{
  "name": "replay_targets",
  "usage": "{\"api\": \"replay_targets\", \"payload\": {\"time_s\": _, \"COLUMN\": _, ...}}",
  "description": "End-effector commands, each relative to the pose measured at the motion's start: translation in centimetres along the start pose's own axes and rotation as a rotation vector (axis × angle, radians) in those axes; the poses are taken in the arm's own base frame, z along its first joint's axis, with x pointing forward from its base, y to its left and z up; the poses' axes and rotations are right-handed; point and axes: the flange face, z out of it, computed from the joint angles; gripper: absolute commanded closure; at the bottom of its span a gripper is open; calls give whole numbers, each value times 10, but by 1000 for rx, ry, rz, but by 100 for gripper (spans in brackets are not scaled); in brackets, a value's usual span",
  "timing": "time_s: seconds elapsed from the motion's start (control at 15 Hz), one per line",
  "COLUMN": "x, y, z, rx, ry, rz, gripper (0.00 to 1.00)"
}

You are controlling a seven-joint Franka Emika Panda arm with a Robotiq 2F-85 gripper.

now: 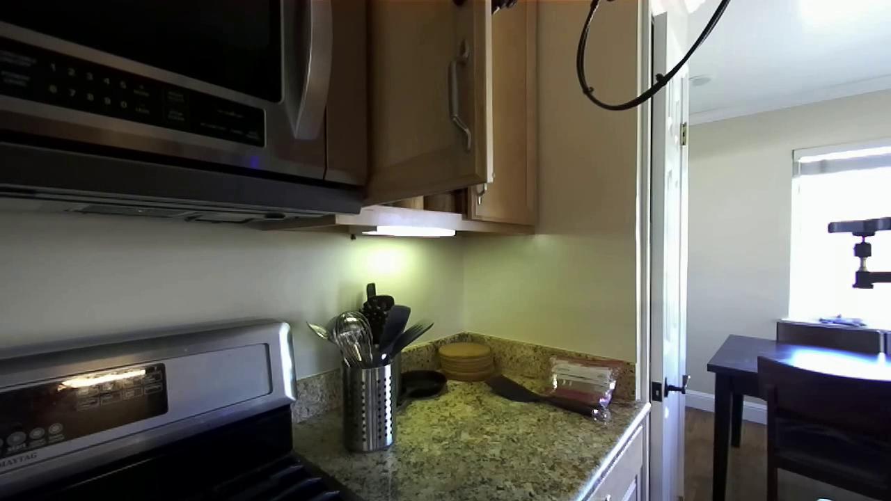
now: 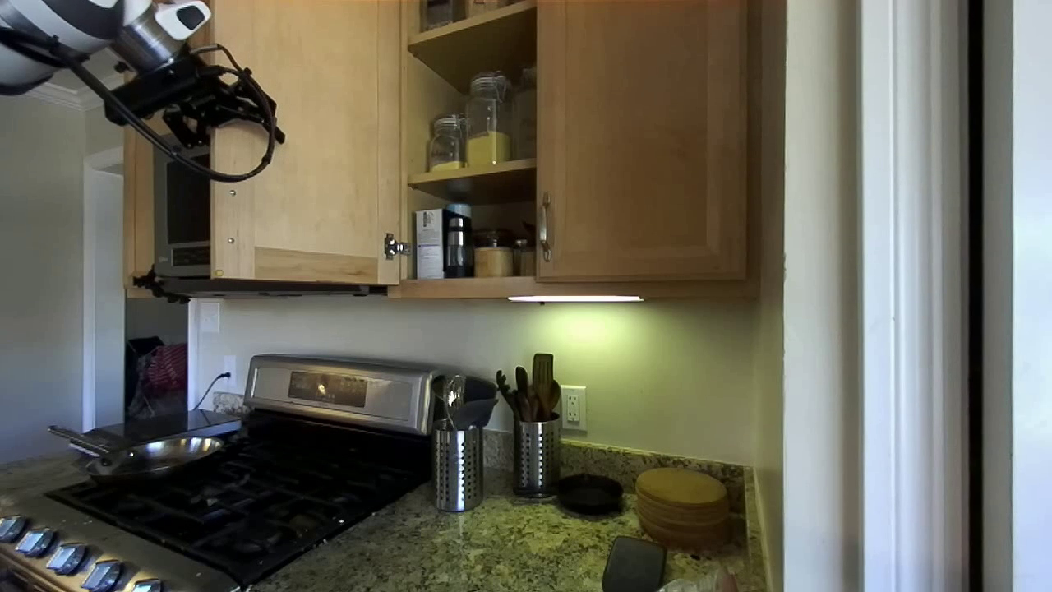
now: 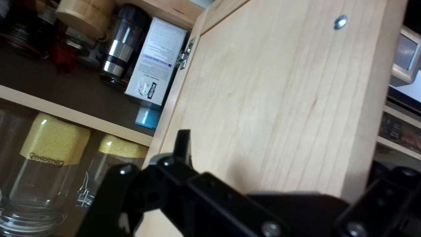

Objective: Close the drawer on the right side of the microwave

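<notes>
And here it is, the tall, flat, light-brown wooden cabinet door (image 2: 312, 205), standing wide open, jutting into the room just beside the large microwave (image 1: 167, 90) of dark glass and stainless steel. Its free edge shows pale in an exterior view, near the slim silver bar handle (image 1: 453, 90) on the outer face. At the opposite edge, a silver metal hinge (image 2: 392, 246) ties it to the frame. Between that hinge and the closed, light-brown wooden neighbouring door (image 2: 645, 140), a gap opens onto pale wooden shelves (image 2: 477, 182), with clear glass jars (image 2: 489, 119) part-filled with something yellow and a white printed cardboard box (image 2: 428, 244) near the hinge. Under the door's bottom edge, open air down to the steel-and-black stove (image 2: 271, 469).

Up to the arm! The white-and-grey robot arm (image 2: 78, 33) sits high in the corner, wrist angled down toward the door, a thin black cable (image 1: 612, 107) looping beneath. The black two-fingered gripper (image 2: 226, 123) is up at the free edge, fingers (image 3: 183, 144) spread apart: in the wrist view, one stands over the inner face, the other side beyond the edge. Touching wood? Can't tell.
</notes>
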Motion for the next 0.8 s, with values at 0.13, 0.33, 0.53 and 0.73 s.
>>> {"api": "replay_targets", "payload": {"time_s": 0.13, "x": -26, "y": 53, "z": -3, "rx": -197, "ry": -84, "rz": 8, "gripper": 0}}
{"api": "replay_targets", "payload": {"time_s": 0.33, "x": -47, "y": 86, "z": 13, "rx": -237, "ry": -142, "rz": 37, "gripper": 0}}
{"api": "replay_targets", "payload": {"time_s": 0.53, "x": -65, "y": 124, "z": 19, "rx": -300, "ry": -182, "rz": 70, "gripper": 0}}
{"api": "replay_targets", "payload": {"time_s": 0.73, "x": -87, "y": 159, "z": 52, "rx": -363, "ry": -262, "rz": 84, "gripper": 0}}
